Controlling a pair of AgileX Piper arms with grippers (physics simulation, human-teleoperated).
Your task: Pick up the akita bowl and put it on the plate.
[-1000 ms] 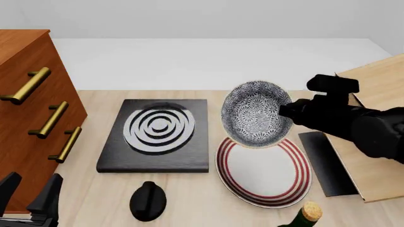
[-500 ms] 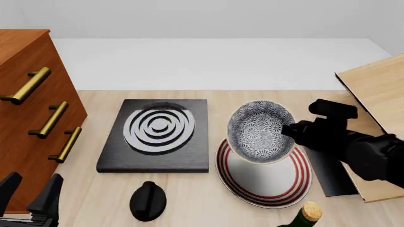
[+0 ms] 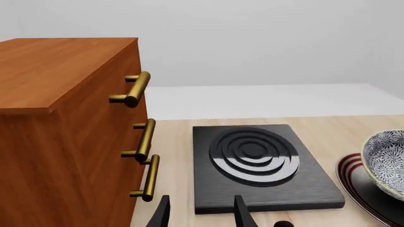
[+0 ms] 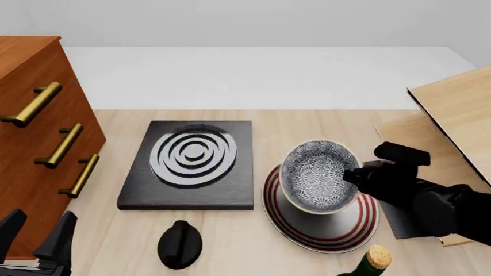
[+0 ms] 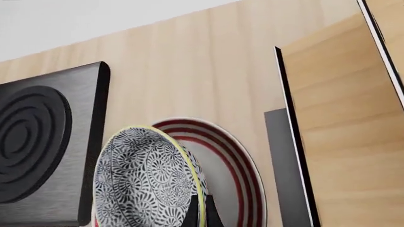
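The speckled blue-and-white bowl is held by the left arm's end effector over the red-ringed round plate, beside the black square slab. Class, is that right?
One error: the right end effector holds the speckled blue-and-white bowl, as the front view shows. The bowl does hang over the red-ringed round plate, beside the black square slab.

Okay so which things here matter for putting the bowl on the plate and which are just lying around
Part of the job:
akita bowl
plate
right gripper, shut on the bowl's rim

Just lying about:
black slab
wooden drawer cabinet
black knob
bottle
left gripper, idle
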